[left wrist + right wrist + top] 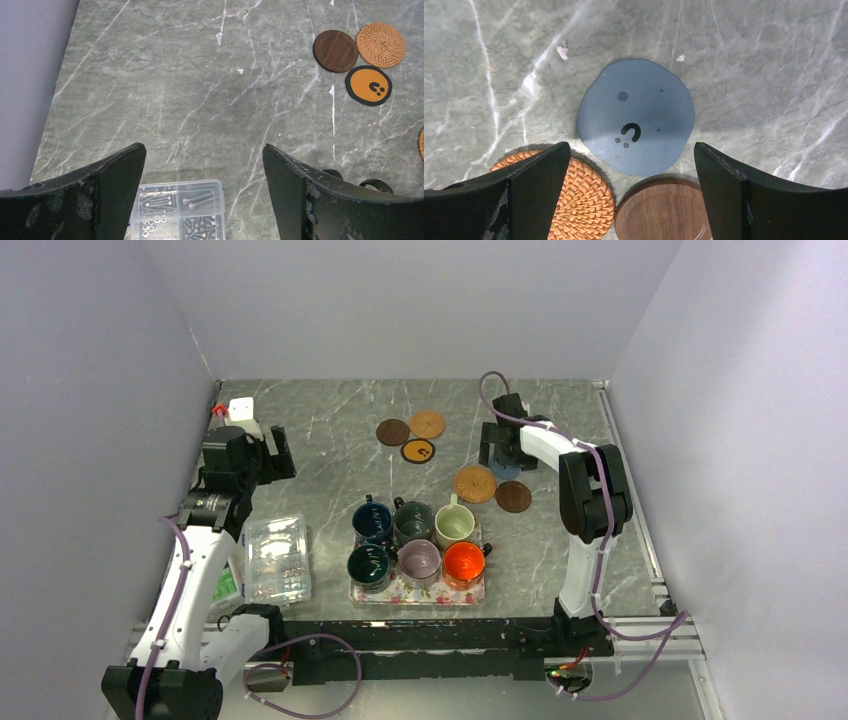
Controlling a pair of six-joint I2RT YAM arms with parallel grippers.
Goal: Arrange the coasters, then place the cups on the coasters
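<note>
**Both jaws spread wide, nothing held**

Jaws of the left gripper and the right gripper stand wide apart with nothing between them. Nearest the bases, six small handled mugs sit in two rows on a rectangular floral tray. Beyond it, a tan woven round coaster and a dark brown wooden disc lie side by side. Just past them, a flat blue-grey coaster lies under the right gripper. Farthest, three more coasters cluster together.

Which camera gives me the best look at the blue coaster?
Right wrist: the blue coaster lies nearly whole and close, markings clear. The top view shows only a sliver under the right gripper; the left wrist view does not show it.
</note>
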